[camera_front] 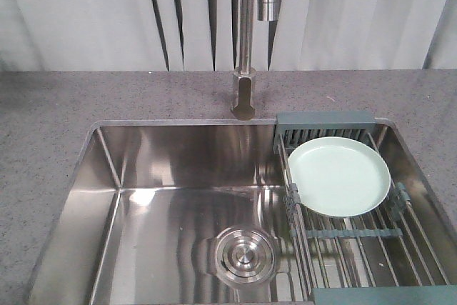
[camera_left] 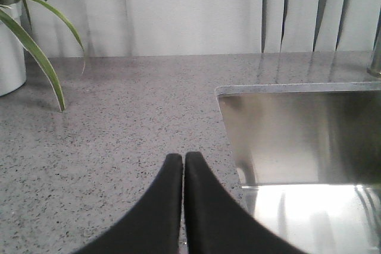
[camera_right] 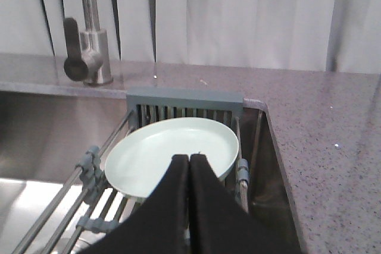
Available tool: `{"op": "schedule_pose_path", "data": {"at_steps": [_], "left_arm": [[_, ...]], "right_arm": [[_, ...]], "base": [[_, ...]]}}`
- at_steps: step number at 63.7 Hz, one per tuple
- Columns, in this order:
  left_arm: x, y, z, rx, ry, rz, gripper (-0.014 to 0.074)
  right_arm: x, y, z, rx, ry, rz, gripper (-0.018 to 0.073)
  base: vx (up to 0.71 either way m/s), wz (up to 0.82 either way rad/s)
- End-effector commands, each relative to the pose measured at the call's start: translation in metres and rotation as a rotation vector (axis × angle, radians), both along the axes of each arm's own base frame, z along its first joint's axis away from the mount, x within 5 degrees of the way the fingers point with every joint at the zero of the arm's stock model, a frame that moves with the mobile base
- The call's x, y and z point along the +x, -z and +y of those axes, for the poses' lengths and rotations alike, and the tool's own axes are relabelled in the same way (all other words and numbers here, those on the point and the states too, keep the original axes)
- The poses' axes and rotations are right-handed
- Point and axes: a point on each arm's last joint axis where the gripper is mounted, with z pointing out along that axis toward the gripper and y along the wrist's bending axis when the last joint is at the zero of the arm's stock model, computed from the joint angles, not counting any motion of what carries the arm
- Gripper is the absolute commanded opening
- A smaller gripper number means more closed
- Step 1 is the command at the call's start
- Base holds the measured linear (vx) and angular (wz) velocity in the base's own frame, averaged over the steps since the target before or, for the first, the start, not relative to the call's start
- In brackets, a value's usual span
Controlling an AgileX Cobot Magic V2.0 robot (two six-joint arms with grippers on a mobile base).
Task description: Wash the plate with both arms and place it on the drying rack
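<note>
The pale mint-green plate (camera_front: 338,176) lies flat on the drying rack (camera_front: 325,127), which spans the right end of the sink. No arm shows in the front view. In the right wrist view the plate (camera_right: 161,154) rests just ahead of my right gripper (camera_right: 189,157), whose black fingers are pressed together with nothing between them; the rack's grey slatted end (camera_right: 184,104) stands behind the plate. My left gripper (camera_left: 183,156) is shut and empty above the grey countertop (camera_left: 119,117), left of the sink's corner.
The steel sink (camera_front: 164,198) has a round drain (camera_front: 245,255) in its floor. A steel faucet (camera_front: 246,41) rises behind the sink, with its lever handle (camera_right: 72,52) in the right wrist view. A potted plant (camera_left: 18,34) stands at the counter's far left.
</note>
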Motion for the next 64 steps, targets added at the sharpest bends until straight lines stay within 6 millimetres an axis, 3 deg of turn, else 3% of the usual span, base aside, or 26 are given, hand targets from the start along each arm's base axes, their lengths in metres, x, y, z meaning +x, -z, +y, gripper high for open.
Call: {"op": "schedule_pose_path", "data": {"at_steps": [1, 15, 64], "left_arm": [[-0.0001, -0.0019, 0.0001, -0.008, -0.003, -0.069, -0.0005], [-0.0001, -0.0019, 0.0001, -0.008, -0.003, -0.068, -0.0005], [-0.0001, -0.0019, 0.0001, -0.008, -0.003, -0.068, -0.0005]], "right_arm": [[-0.0001, -0.0036, -0.0012, 0.033, 0.017, -0.095, -0.0010], [0.0002, -0.0035, -0.0061, 0.060, 0.103, -0.095, -0.0010], [0.0003, -0.0033, -0.0060, 0.049, 0.103, -0.094, -0.0010]], "base": [[0.00, 0.00], [0.00, 0.00], [0.00, 0.00]]}}
